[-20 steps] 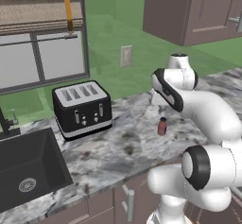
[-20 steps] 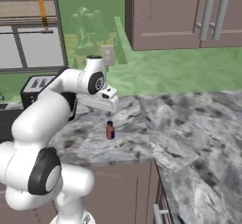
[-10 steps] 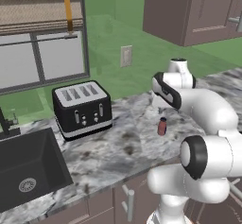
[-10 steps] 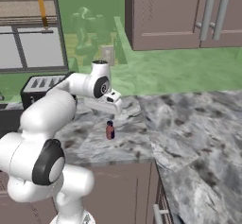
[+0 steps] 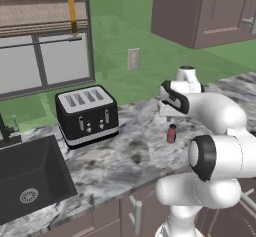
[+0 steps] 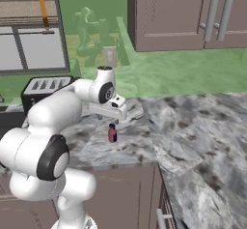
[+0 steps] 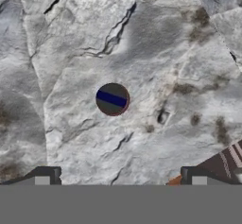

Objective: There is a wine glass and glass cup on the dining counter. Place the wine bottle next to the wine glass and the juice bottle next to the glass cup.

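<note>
In the hand view the gripper (image 7: 118,179) looks straight down with its jaws spread wide and empty, fingertips (image 7: 46,176) at the bottom edge. The juice bottle (image 7: 112,99) lies toward 12 o'clock of the tips, just short of centre, seen cap-on as a dark disc with a blue band, so its long axis runs upright along the line of sight. My judgement: a short shift toward 12 and a straight descent would bracket it. Bare marbled worktop (image 7: 71,38) surrounds it on all sides; the counter edge shows at 4 o'clock. Farther off, at 9 o'clock in the left base view, stands a toaster (image 5: 87,115)
</note>
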{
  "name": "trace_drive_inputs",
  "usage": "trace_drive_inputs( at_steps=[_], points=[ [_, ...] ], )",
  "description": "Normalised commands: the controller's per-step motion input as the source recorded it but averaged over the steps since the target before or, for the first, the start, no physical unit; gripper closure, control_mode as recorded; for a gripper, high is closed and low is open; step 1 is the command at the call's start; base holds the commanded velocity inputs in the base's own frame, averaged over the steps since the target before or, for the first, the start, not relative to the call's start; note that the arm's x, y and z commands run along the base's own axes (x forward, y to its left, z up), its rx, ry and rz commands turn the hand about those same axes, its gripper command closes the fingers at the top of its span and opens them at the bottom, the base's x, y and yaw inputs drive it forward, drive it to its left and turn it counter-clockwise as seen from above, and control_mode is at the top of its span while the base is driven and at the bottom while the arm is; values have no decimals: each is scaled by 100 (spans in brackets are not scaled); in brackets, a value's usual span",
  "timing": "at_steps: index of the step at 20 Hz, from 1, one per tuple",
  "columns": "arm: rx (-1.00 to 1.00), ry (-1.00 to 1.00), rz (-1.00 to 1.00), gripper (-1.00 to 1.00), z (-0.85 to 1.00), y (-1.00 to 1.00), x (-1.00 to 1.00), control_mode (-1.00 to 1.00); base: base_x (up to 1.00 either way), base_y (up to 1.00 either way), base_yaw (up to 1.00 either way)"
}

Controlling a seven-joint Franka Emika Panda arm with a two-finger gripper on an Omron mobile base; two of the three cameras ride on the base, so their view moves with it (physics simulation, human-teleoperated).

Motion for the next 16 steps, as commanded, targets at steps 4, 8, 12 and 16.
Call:
trace_drive_inputs(
  at_steps=[4, 8, 12, 16],
  points=[
    [0, 0, 0, -100, -13, 0, 24, -100, 0, 0, 0],
    [0, 0, 0, -100, -16, 0, 23, -100, 0, 0, 0],
    [0, 0, 0, -100, -16, 0, 20, -100, 0, 0, 0],
    [0, 0, 0, -100, -16, 0, 19, -100, 0, 0, 0]
  ],
)
